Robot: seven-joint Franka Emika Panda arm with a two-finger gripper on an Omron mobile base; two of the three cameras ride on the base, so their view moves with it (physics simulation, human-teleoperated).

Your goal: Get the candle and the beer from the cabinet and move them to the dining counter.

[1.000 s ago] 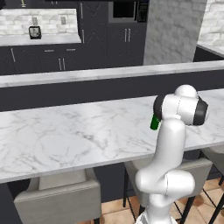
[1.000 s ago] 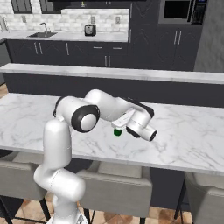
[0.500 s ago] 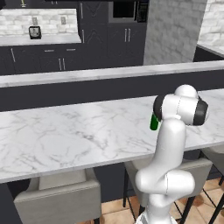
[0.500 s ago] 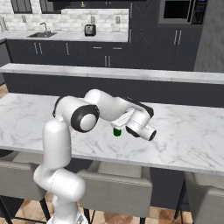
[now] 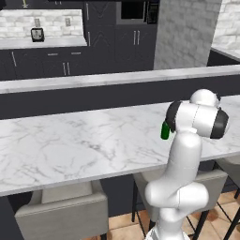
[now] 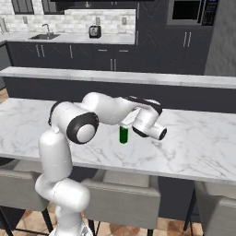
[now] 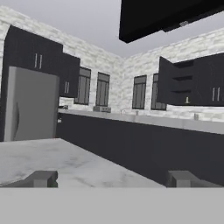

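The beer (image 6: 123, 134), a small dark-green bottle, stands upright on the dining counter (image 6: 198, 147). In the left base view the beer (image 5: 165, 131) peeks out from behind my white arm. My hand hovers just above and beside the bottle. In the hand view my gripper (image 7: 112, 179) is open, its fingertips (image 7: 41, 178) far apart with nothing between them. Far across the kitchen the black cabinet (image 7: 180, 85) stands with its door swung open. A tiny pale stick (image 7: 187, 100) on its shelf may be the candle, too small to be sure.
Beige stools (image 6: 124, 198) are tucked under the counter's near edge, and a dark raised ledge (image 6: 115, 76) runs along its back. Beyond lie the worktop with a sink (image 6: 44, 35) and toaster (image 6: 95, 31). A steel fridge (image 7: 30, 105) stands left in the hand view.
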